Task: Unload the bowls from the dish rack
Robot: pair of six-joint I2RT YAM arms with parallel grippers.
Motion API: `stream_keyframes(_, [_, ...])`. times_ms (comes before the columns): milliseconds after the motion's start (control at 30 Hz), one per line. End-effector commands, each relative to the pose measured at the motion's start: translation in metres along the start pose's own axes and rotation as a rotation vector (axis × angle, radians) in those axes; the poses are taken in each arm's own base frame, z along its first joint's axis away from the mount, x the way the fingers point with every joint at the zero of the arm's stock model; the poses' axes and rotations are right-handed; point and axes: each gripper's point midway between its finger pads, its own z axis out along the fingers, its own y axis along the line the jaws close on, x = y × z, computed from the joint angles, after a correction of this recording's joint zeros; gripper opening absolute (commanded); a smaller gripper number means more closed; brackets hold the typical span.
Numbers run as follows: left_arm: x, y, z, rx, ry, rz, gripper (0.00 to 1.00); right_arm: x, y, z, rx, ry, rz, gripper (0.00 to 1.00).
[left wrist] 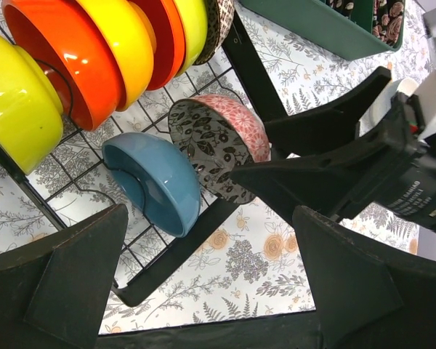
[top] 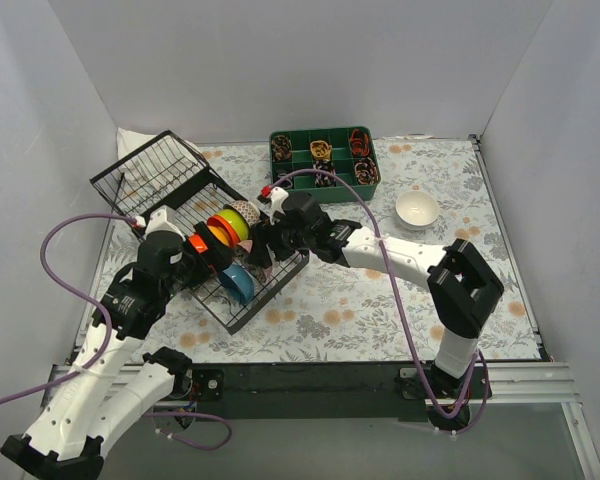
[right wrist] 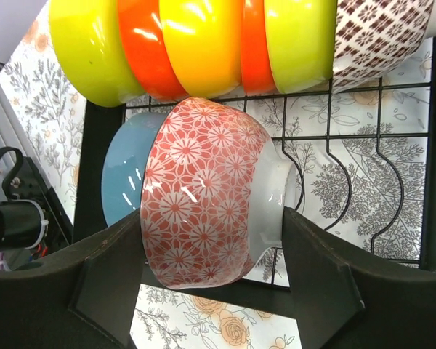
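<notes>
Right end effector (right wrist: 212, 222) straddles the pink mosaic bowl (right wrist: 196, 167), one finger at the rim side and one at the white foot. Both look to be at or against the bowl, but I cannot tell whether they are clamped yet. To do this step well, I would confirm firm contact on both sides. I would then lift straight out of the slot before swinging away. The blue bowl (right wrist: 123, 174) sits touching or just beside it at 9 o'clock, and the row of lime, orange and yellow bowls (right wrist: 203, 43) crowds 12 o'clock. The glazed surface looks slick, so I judge a slow pull is safer. Left end effector (left wrist: 211, 212) is spread wide with nothing between its fingers, over the rack's near edge. The dish rack (right wrist: 99, 138) lies at 9 o'clock on the worktop (top: 380, 300). One white bowl (top: 417, 208) stands out at 2 o'clock.
</notes>
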Motion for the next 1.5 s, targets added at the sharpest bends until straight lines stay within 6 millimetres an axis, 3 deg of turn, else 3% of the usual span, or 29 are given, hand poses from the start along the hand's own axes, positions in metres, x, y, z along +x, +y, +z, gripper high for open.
stream_keyframes(0, [-0.005,-0.005,-0.002,0.038,-0.032,0.008,0.98,-0.065,0.019,-0.031,-0.025,-0.184,-0.005,0.01])
stream_keyframes(200, [-0.001,-0.009,0.002,0.068,-0.022,0.005,0.98,-0.075,0.008,-0.052,-0.029,-0.224,0.108,0.01])
stream_keyframes(500, [0.008,-0.025,0.018,0.151,0.017,0.014,0.98,-0.09,0.01,-0.092,-0.125,-0.288,0.237,0.01])
stream_keyframes(667, [0.012,-0.042,0.031,0.218,0.05,0.033,0.95,-0.096,0.021,-0.116,-0.201,-0.329,0.272,0.01])
stream_keyframes(967, [0.019,-0.062,0.05,0.301,0.096,0.043,0.83,-0.096,0.044,-0.141,-0.335,-0.358,0.332,0.01])
stream_keyframes(1133, [0.024,-0.066,0.057,0.326,0.112,0.022,0.72,-0.091,0.052,-0.147,-0.387,-0.36,0.349,0.01])
stream_keyframes(1267, [0.031,-0.067,0.059,0.341,0.136,0.005,0.56,-0.087,0.055,-0.15,-0.417,-0.366,0.367,0.01])
stream_keyframes(1467, [0.033,-0.069,0.06,0.355,0.145,0.0,0.2,-0.077,0.054,-0.149,-0.437,-0.36,0.394,0.01])
